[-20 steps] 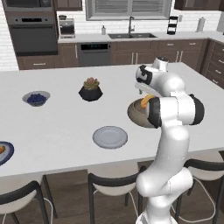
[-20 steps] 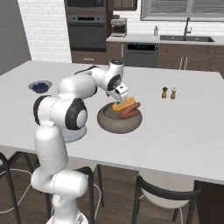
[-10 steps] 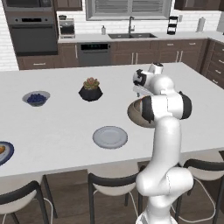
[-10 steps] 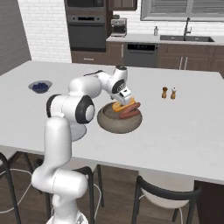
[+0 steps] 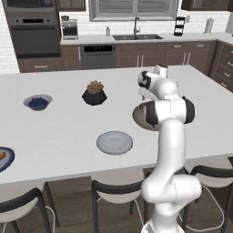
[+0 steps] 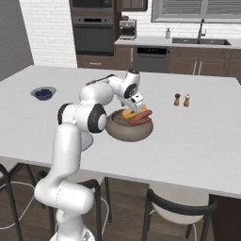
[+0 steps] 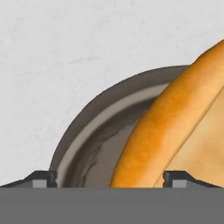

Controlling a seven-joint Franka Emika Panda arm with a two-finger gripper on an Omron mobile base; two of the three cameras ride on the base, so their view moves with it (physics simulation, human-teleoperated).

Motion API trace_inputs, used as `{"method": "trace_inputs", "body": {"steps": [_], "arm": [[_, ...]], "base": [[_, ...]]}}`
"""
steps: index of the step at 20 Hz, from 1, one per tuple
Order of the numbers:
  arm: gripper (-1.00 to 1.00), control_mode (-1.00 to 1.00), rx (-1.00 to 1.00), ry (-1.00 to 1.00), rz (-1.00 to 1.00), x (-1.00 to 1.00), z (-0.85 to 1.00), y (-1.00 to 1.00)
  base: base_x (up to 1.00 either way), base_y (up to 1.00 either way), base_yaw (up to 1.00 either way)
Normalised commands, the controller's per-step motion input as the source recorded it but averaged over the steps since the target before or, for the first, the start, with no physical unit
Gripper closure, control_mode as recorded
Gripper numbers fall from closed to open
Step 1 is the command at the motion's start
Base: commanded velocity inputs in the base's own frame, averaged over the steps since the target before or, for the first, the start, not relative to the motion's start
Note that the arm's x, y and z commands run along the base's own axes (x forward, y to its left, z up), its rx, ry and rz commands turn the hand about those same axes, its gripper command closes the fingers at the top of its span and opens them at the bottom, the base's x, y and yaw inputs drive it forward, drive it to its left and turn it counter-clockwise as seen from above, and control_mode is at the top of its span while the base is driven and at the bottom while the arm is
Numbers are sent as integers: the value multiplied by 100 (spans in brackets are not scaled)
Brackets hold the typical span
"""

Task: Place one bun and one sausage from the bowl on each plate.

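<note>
The wide, round, dull grey bowl (image 6: 129,128) sits on the white island counter (image 6: 197,136), set back from its near edge, with two reddish-brown sausages (image 6: 140,118) and a golden bun (image 6: 129,113) heaped inside. The two-finger gripper (image 6: 137,100) hangs low over the bowl's far side. In the hand view the fingertips (image 7: 177,178) stand apart, with the bun's orange crust (image 7: 157,135) between them; whether they touch it cannot be told. Bare counter lies beyond the bowl's rim (image 7: 83,122).

The plain light grey plate (image 5: 114,142) lies near the front edge, left of the bowl, with open counter around it. The dark blue-rimmed plate (image 5: 5,159) sits at the far left, cut by the frame.
</note>
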Motion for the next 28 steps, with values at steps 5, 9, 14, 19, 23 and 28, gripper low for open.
{"method": "trace_inputs", "body": {"steps": [5, 9, 14, 19, 23, 28], "arm": [[100, -100, -4, 0, 0, -17, -55, 0], [100, -100, 0, -9, 0, -39, -32, 0], [100, -100, 1, -11, -2, -36, -11, 1], [100, -100, 0, -9, -8, -4, 71, 72], [100, -100, 0, -5, -1, -24, 59, 92], [100, -100, 0, 2, 1, -77, 8, 90]], "base": [[0, 0, 0], [0, 0, 0], [0, 0, 0], [0, 0, 0], [0, 0, 0], [0, 0, 0]]}}
